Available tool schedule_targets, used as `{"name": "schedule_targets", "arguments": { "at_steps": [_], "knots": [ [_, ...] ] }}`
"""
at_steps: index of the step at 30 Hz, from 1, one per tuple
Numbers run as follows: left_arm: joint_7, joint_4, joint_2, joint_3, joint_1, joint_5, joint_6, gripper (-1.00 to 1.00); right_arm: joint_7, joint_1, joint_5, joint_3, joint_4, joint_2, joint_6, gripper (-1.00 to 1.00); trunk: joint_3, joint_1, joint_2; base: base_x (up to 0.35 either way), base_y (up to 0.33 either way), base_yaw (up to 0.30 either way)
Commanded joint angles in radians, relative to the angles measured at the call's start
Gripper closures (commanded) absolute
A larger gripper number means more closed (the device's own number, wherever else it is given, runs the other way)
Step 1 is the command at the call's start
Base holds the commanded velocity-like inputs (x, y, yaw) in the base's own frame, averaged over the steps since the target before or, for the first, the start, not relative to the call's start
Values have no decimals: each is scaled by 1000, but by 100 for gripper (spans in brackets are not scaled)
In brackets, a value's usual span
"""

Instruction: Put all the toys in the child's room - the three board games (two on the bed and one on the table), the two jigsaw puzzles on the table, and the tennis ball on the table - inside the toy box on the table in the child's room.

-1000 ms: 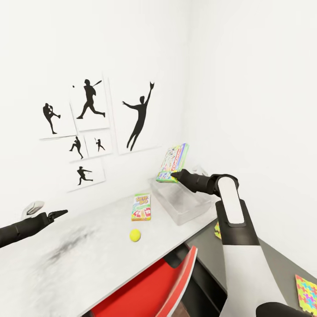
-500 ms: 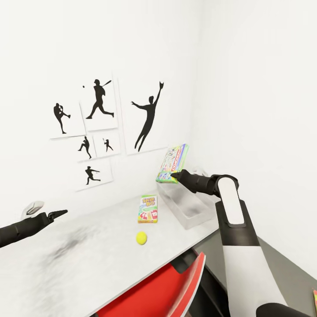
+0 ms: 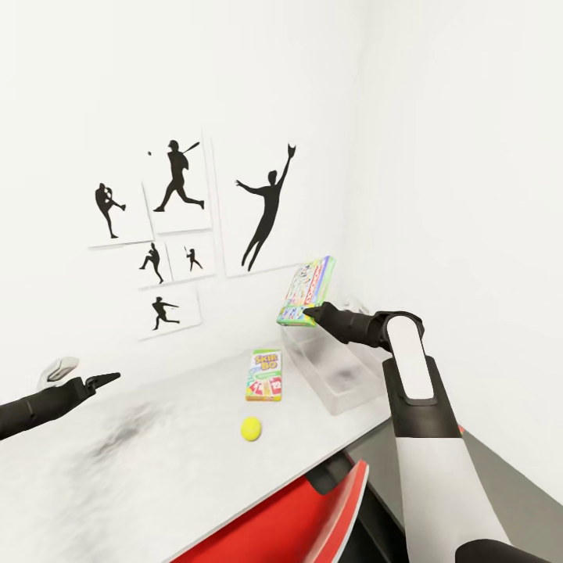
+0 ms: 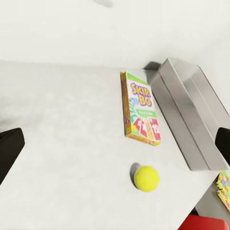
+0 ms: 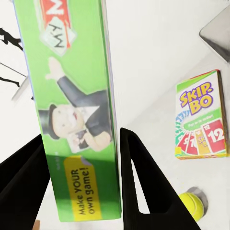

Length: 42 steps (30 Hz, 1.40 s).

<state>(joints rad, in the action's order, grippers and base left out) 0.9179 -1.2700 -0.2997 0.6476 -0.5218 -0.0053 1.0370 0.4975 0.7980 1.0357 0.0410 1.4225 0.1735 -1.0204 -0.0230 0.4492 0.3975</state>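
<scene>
Green printed board game (image 3: 306,292), upright

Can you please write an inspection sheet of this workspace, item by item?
Surface: pale grey table top, smudged dark.
Job's things: pale grey shallow toy box; Skip-Bo card box lying flat beside it; yellow tennis ball in front; multicoloured jigsaw puzzle edge.
Clutter: red chair under the table.
Grippers: right hand holds green Monopoly box above the toy box; left hand open, empty.
Cables: nothing seen.
Surroundings: white walls, black baseball silhouettes.
</scene>
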Motion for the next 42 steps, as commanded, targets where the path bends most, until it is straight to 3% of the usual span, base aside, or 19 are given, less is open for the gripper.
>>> {"name": "schedule_targets", "arguments": {
  "at_steps": [1,42],
  "knots": [
    [4,0,0,1,-1,-1,8,-100,10,1,12,2,1,1,-3,100,-2,1,2,29,-25,3],
    [4,0,1,1,0,-1,8,-100,-16,-2,12,4,1,0,-1,100,-2,1,2,65,-9,0]
  ]
}}
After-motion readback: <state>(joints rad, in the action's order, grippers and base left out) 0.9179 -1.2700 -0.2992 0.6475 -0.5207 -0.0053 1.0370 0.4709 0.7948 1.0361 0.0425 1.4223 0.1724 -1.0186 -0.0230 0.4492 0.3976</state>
